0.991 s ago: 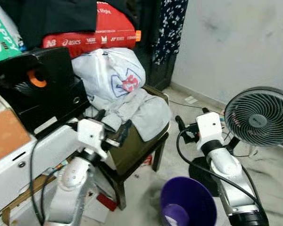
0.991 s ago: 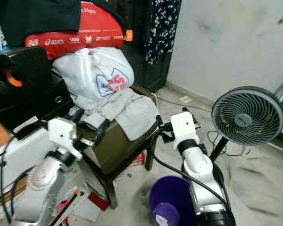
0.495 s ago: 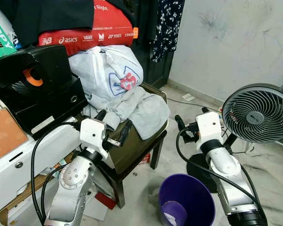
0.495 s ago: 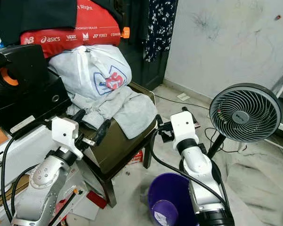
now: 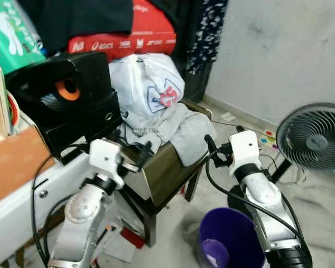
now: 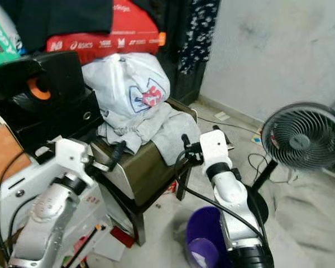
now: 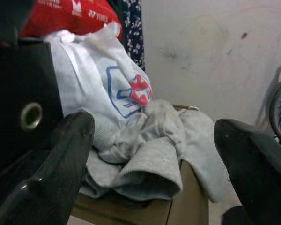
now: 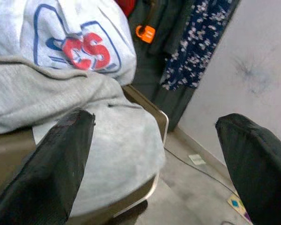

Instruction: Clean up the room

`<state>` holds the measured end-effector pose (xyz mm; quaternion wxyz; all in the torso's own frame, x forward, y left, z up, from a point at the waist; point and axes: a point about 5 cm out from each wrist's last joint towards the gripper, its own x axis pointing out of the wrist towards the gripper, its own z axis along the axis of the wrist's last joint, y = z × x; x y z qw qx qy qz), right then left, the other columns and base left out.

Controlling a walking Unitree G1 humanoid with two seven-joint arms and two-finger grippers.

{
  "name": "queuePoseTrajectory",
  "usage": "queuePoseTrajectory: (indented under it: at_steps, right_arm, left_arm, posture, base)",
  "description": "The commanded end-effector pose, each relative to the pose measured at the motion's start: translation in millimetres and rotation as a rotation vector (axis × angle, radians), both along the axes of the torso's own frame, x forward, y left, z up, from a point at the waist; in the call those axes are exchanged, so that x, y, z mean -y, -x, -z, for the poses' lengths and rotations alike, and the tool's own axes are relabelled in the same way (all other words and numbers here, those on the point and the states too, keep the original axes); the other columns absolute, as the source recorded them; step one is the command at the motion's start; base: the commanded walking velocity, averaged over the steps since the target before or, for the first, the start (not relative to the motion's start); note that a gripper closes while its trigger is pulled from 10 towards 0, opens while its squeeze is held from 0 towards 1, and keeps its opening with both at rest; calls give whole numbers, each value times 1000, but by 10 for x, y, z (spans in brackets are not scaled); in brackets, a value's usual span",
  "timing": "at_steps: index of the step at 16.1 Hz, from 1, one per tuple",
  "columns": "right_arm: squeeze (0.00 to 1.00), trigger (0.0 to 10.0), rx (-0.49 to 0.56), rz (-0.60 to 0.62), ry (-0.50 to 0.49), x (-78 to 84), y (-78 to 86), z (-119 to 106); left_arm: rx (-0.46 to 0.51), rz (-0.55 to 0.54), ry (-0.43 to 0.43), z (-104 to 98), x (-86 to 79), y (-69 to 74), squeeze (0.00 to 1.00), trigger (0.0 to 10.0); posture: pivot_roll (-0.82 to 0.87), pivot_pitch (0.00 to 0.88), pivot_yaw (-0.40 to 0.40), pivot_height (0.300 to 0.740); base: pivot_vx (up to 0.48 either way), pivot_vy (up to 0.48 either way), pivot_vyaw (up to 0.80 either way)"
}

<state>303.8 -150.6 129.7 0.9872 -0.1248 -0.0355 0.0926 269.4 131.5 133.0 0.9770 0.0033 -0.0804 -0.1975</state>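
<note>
Before me stands a low chair (image 5: 167,173) with an olive seat and dark legs. A crumpled grey garment (image 5: 181,131) lies on the seat and hangs over its front edge. Behind it on the seat rests a white plastic bag (image 5: 148,89) with a red and blue logo. On the floor (image 6: 307,223) stand a purple bin (image 5: 229,245) and a fan (image 6: 298,142), and papers (image 6: 114,245) lie near the chair legs.

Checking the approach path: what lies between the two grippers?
The grey garment draped over the chair, between left gripper and right gripper, per the left eye view.
</note>
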Motion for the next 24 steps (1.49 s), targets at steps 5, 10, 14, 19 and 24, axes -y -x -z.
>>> queuePoseTrajectory:
  at_steps: [5,10,14,19,24]
  right_arm:
    - [0,10000,-5,17,1,68,5,10]
    - [0,10000,-5,17,2,73,6,12]
    - [0,10000,-4,18,2,73,4,12]
    - [0,10000,-4,17,1,70,-1,11]
    - [0,10000,-1,16,19,63,1,19]
  left_arm:
    - [0,22,-3,-15,78,-1,0,10000]
    - [10,22,-5,-28,84,4,0,10000]
    - [9,23,-4,-28,85,4,0,10000]
    - [7,23,-4,-26,79,0,0,10000]
    - [2,21,2,-13,70,-3,0,10000]
  posture:
    - [-47,0,-44,740]
    - [-46,0,-46,740]
    - [-46,0,-46,740]
    - [-45,0,-46,740]
    - [-42,0,-45,740]
  base:
    - [0,73,0]
    - [0,-245,0]
    - [0,-358,0]
    - [0,-223,0]
    - [0,0,0]
